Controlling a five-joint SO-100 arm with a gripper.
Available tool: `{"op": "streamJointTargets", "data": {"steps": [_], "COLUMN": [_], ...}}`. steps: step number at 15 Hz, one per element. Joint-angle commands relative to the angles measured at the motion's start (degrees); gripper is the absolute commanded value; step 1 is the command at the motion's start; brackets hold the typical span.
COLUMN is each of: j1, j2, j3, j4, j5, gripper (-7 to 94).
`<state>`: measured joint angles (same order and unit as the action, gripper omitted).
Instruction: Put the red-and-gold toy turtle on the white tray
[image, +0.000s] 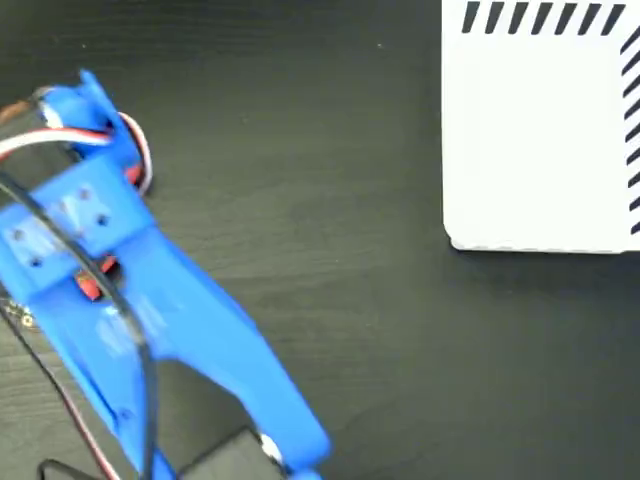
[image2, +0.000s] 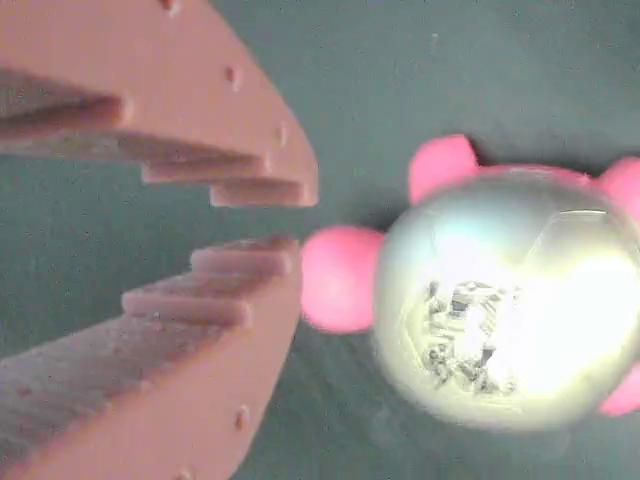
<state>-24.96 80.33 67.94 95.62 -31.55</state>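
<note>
In the wrist view the toy turtle (image2: 500, 300) fills the right half, sitting on the dark table. Its domed shell is shiny and pale, with a dark printed mark on top, and its head and feet look pink. My gripper (image2: 296, 220) comes in from the left and is open by a narrow gap, with nothing between its toothed fingers (image2: 200, 300). The tips stop just short of the turtle's head (image2: 340, 278). The white tray (image: 540, 140), black-striped along its edges, lies at the top right of the fixed view. There the turtle is out of view.
My blue arm (image: 130, 290), with red, white and black wires, covers the left side of the fixed view and tapers toward the bottom edge. Dark wood-grain table (image: 380, 330) lies between the arm and the tray.
</note>
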Motion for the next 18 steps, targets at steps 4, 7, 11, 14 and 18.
{"op": "streamJointTargets", "data": {"steps": [4,7,11,14,18], "j1": [-1.1,-1.1,-1.1,-0.4,-0.1], "j2": [-1.1,-3.0,-6.6,-9.9,-10.1], "j3": [-5.6,-5.3,-5.1,-4.6,1.4], "j4": [6.2,6.2,6.1,5.4,-1.2], "j5": [-2.9,-4.1,-3.3,-1.7,1.1], "gripper": [42,54,54,54,54]}}
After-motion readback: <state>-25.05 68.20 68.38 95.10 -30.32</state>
